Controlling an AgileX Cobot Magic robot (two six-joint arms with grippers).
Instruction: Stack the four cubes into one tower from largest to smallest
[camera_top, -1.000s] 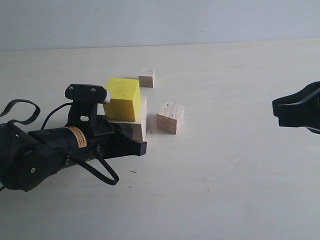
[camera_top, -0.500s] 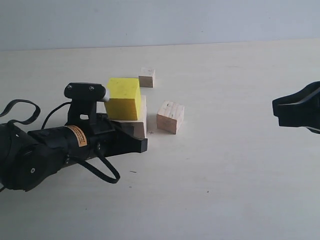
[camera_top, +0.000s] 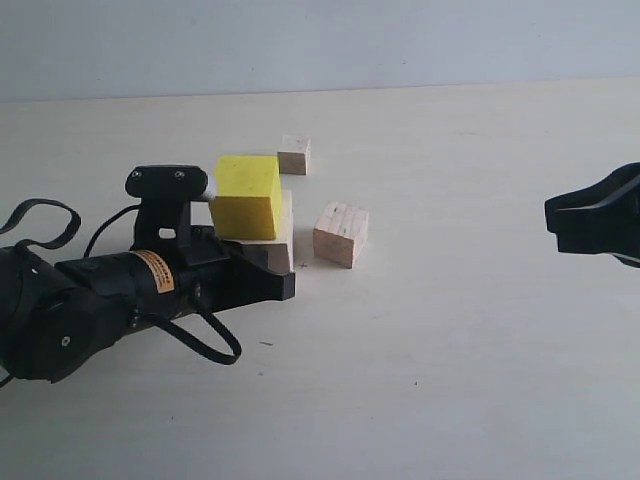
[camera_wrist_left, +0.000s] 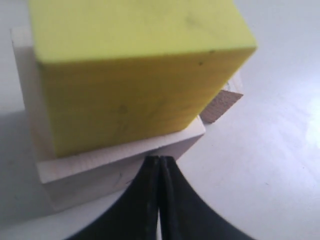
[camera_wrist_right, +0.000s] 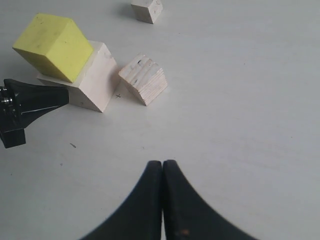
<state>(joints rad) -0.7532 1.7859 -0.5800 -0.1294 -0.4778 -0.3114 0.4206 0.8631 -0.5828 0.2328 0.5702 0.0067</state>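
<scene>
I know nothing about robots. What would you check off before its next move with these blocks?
1. Yellow cube resting on the large wood cube: ok.
2. Left tool clear of that stack: cannot tell; its shut tips sit right at the base.
3. Mid-sized wood cube standing alone, nothing on it: ok.
4. Smallest wood cube standing apart from the others: ok.
5. Right tool open to grab: not ok, it is shut.

No legible text; orange sticker (camera_top: 152, 272) blurred.
</scene>
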